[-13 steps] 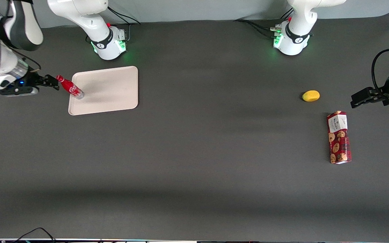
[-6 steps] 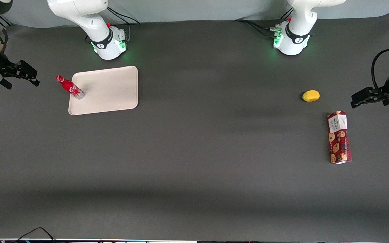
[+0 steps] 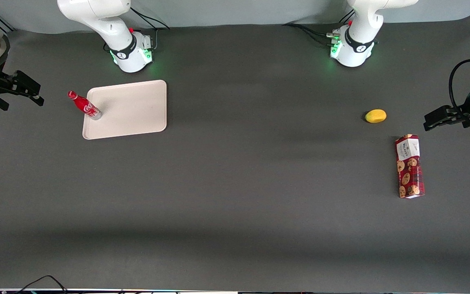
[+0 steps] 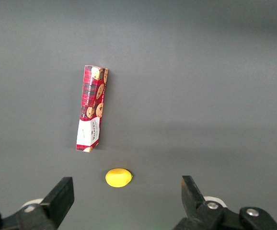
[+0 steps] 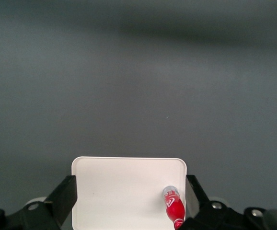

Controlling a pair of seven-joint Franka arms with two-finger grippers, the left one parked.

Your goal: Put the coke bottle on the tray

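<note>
Bottle (image 3: 85, 106) stands upright on the tray (image 3: 133, 108), near its edge; gripper (image 3: 18, 90) hangs well apart, wide open, empty; placing looks done; next: park.

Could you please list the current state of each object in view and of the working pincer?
Small red coke bottle: upright on the tray, near its rim, released.
Cream rectangular plastic tray: flat on the table, holding the bottle.
Right pincer: open, empty, apart from the bottle.
Red cookie box: lying flat.
Yellow lemon-like fruit: resting on the table.
</note>
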